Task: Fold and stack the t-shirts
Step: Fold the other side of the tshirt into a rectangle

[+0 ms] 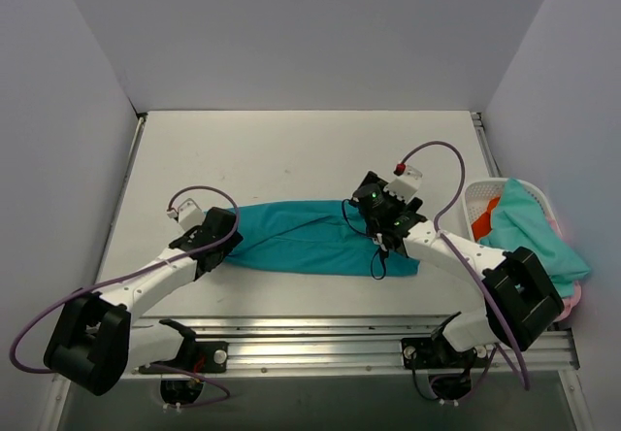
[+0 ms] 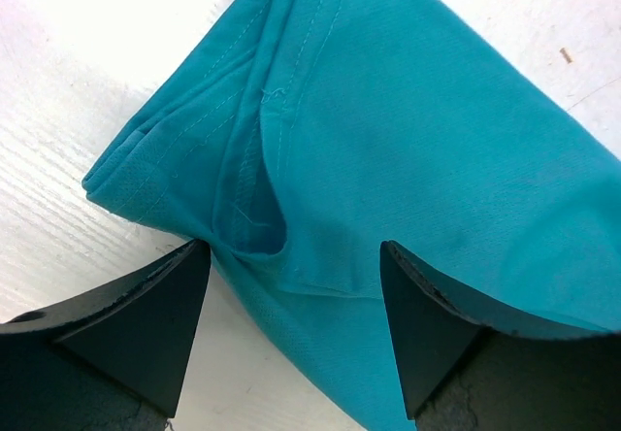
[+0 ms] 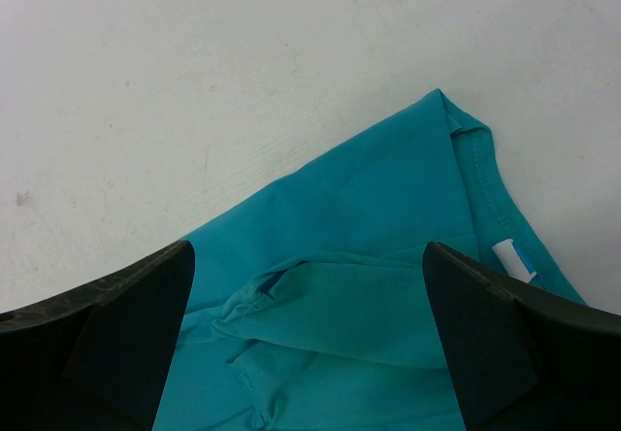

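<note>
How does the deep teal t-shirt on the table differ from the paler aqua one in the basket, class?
The deep teal t-shirt lies folded into a long flat band on the table; the paler aqua t-shirt is heaped loosely over the white basket. The teal is darker than the aqua. Both are plain cloth.

Teal shirt (image 1: 310, 240): in the top view, its left end is under the left hand (image 1: 229, 240) and a stretch right of centre is under the right hand (image 1: 361, 203). Both wrist views cut it off at the bottom edge.
Basket (image 1: 473, 196), far right: mostly covered by an aqua shirt (image 1: 532, 237).
Orange-red shirt (image 1: 488, 219): only a sliver shows.
Pink shirt (image 1: 573, 301): only an edge shows.
Label (image 3: 511, 259): too small to read.
</note>
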